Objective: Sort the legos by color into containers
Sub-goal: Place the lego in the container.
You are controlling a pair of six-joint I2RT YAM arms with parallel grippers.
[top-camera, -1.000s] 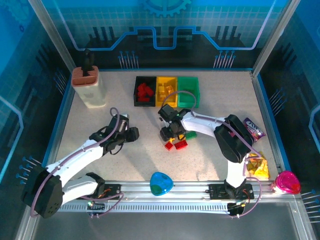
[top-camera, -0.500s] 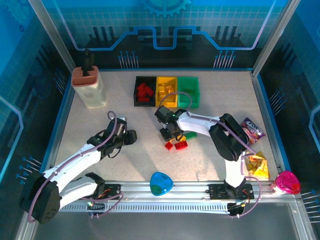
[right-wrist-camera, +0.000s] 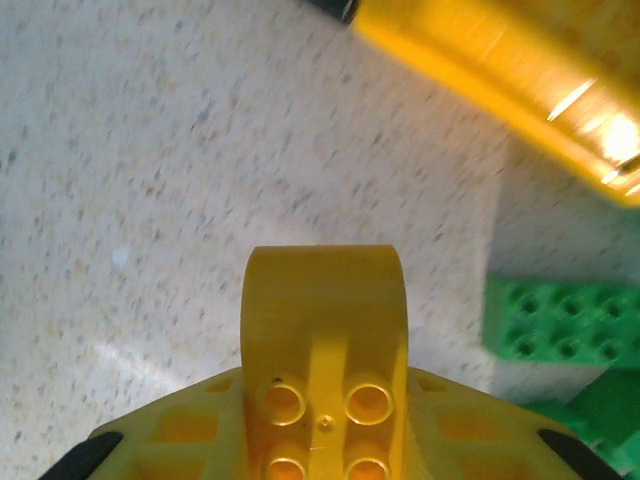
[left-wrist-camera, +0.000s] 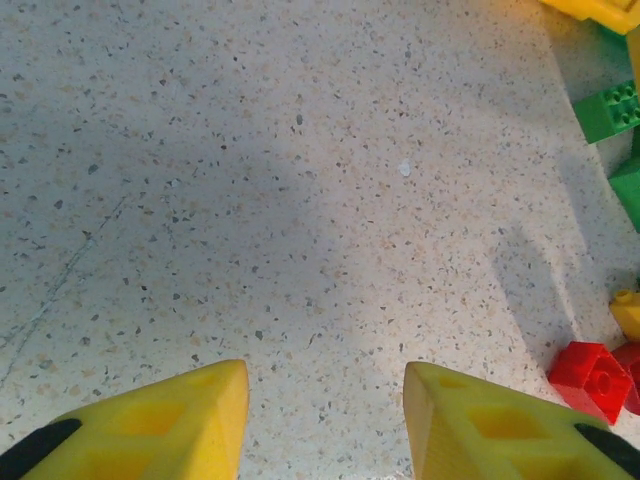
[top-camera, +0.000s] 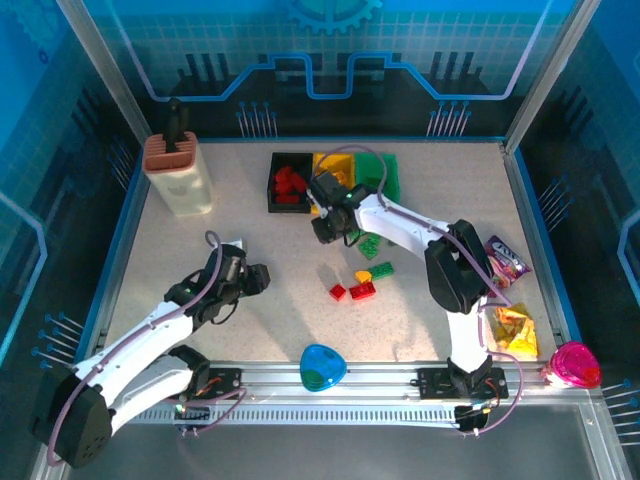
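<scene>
My right gripper [top-camera: 330,226] hangs just in front of the joined containers, shut on a yellow lego [right-wrist-camera: 325,340] with a rounded end. The black bin [top-camera: 288,200] holds red bricks. Beside it are the yellow bin [top-camera: 328,164] and the green bin [top-camera: 386,176], partly covered by the arm. Loose legos lie mid-table: two red [top-camera: 361,291], one yellow [top-camera: 362,276], several green [top-camera: 381,269]. My left gripper [top-camera: 256,278] is low over bare table to their left, open with nothing between its fingers [left-wrist-camera: 190,425]. A red brick [left-wrist-camera: 590,378] and a green brick [left-wrist-camera: 610,110] lie to its right.
A cream block with a brown top [top-camera: 178,175] stands at the back left. A blue-green disc [top-camera: 322,366] lies at the front edge. Snack packets [top-camera: 505,258] and a pink cup [top-camera: 573,365] sit along the right side.
My right gripper shut on the yellow lego in the pile and carried it back toward the bins. The left arm drew back a little toward the near left.
</scene>
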